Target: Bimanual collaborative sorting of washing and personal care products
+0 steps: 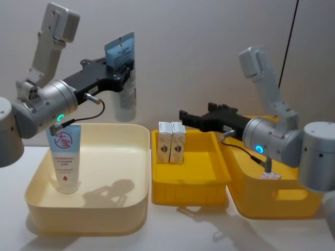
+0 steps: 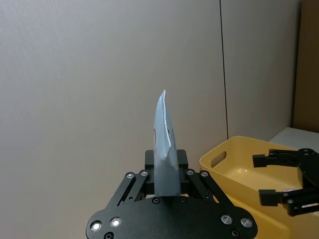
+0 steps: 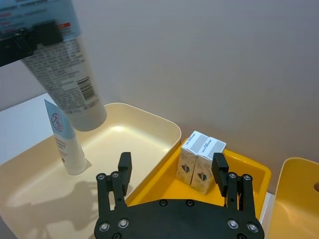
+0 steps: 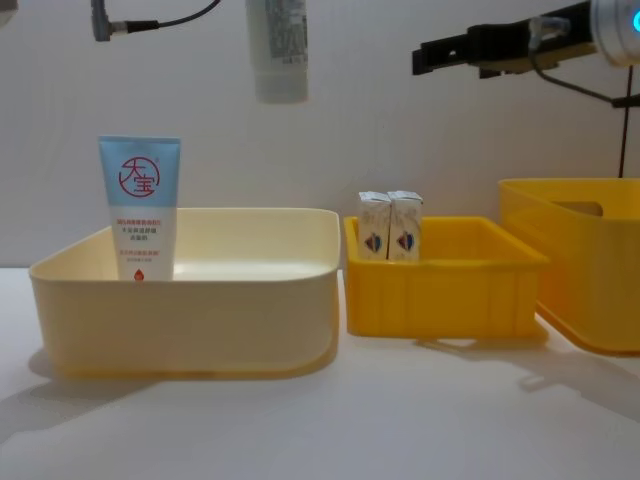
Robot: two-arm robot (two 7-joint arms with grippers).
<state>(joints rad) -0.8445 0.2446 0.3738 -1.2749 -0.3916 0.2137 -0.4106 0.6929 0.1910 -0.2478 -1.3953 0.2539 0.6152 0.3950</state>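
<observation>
Because the left gripper [image 1: 121, 73] is clamped on a squeeze tube [image 1: 125, 102] held high over the cream bin [image 1: 140, 157], long axis near vertical and cap end down, the next step is likely a handover to the right gripper. The chest view shows the open gap between cap and rim, which the head view foreshortens. Rightward, the right gripper [image 1: 194, 117] hovers spread and empty above the yellow tray [image 1: 209, 180] holding two cartons [image 1: 171, 142].

Standing tube [image 4: 139, 208] — red circle logo "大宝"; held tube [image 3: 71, 74] — barcode, print unreadable.
</observation>
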